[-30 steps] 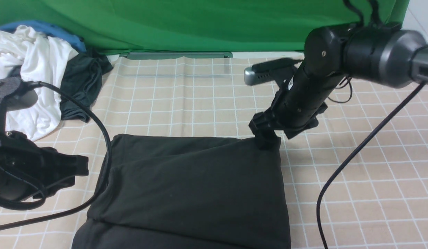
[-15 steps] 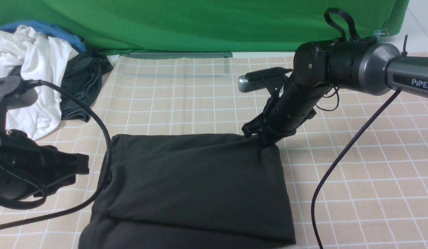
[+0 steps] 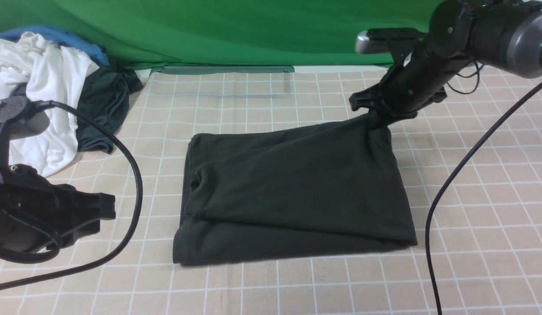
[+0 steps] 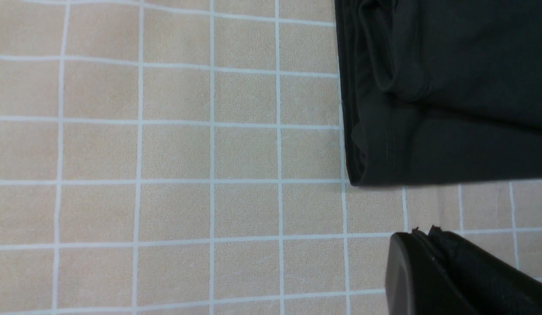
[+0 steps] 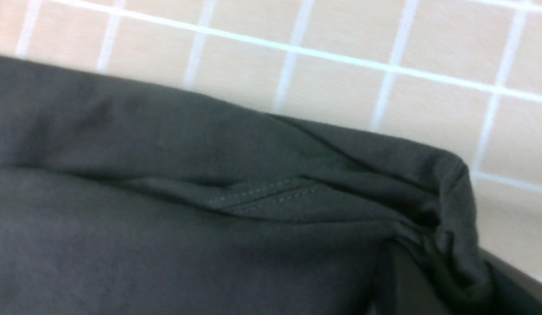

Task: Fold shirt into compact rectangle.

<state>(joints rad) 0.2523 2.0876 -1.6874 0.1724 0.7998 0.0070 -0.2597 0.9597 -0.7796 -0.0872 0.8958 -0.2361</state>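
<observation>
Front view: dark, creased, roughly rectangular shirt (image 3: pixel 297 188)

The black shirt (image 3: pixel 297 183) is folded into a wide, uneven bundle and laid on the grid-patterned tablecloth (image 3: pixel 472 262). Its far-right corner is pinched and drawn up, creases are gathered along the left end, and a lower layer is left exposed along the near edge.

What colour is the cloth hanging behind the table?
The hanging cloth is green, seen best in the front view.
</observation>
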